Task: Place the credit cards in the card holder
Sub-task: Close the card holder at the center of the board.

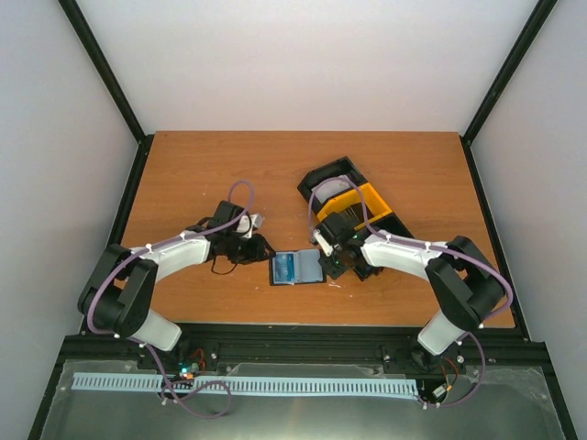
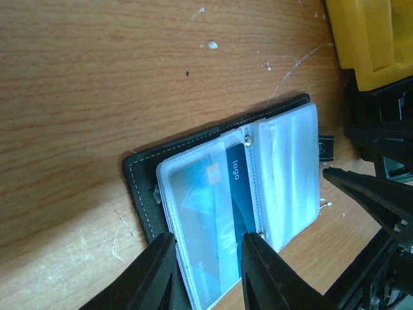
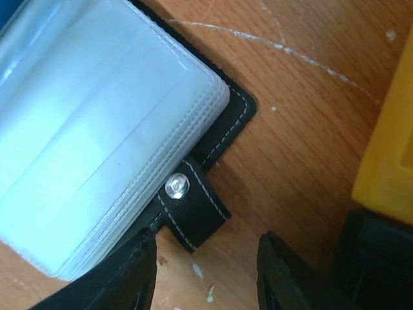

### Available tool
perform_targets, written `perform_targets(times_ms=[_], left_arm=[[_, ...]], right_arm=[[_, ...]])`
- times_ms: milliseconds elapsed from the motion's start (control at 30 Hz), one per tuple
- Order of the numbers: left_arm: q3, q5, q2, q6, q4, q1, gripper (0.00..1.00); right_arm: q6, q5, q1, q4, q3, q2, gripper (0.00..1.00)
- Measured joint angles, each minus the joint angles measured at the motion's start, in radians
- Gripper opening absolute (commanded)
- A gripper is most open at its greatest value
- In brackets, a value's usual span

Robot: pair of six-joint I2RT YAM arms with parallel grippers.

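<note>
The card holder (image 1: pixel 296 269) lies open and flat on the wooden desk (image 1: pixel 202 174), in the lower middle of the overhead view, between the two end effectors. Its outside is black, with a line of white stitching along the edge. Inside there is a bundle of clear plastic sleeves (image 2: pixel 287 174), one over the other. In the sleeve toward the lower left of the left wrist view sits one blue credit card (image 2: pixel 213 206); it has lighter markings and the small word "logo" printed near its upper edge. The sleeves on the other half look pale and I cannot tell if they contain anything.

A short black clasp tab (image 3: pixel 197 213) with a silver snap stud (image 3: pixel 175 187) comes out from the side of the holder.

The left end effector (image 2: pixel 208 278) has its fingers spread. The near edge of the card sleeve shows in the gap between them, and they do not pinch it. The right end effector (image 3: pixel 206 278) is also spread, just beside the clasp tab, with the end of the tab showing between its fingers.

The black-and-yellow tray (image 1: pixel 371 197) stands to the upper right of the holder.
</note>
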Motion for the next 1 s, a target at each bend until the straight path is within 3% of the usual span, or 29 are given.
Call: perform_targets(times_ms=[467, 667, 833, 1000], left_arm=[[0.025, -0.01, 0.026, 0.038, -0.039, 0.023, 0.33], [0.025, -0.016, 0.025, 0.043, -0.043, 0.032, 0.34], [0.025, -0.024, 0.025, 0.044, -0.043, 0.041, 0.34], [0.023, -0.027, 0.025, 0.043, -0.042, 0.042, 0.34]], right_arm=[[-0.154, -0.032, -0.001, 0.027, 0.06, 0.101, 0.34], [-0.167, -0.082, -0.001, 0.037, 0.097, 0.134, 0.18], [-0.12, -0.06, -0.001, 0.068, 0.096, 0.134, 0.2], [-0.008, 0.048, -0.001, 0.128, 0.072, 0.133, 0.3]])
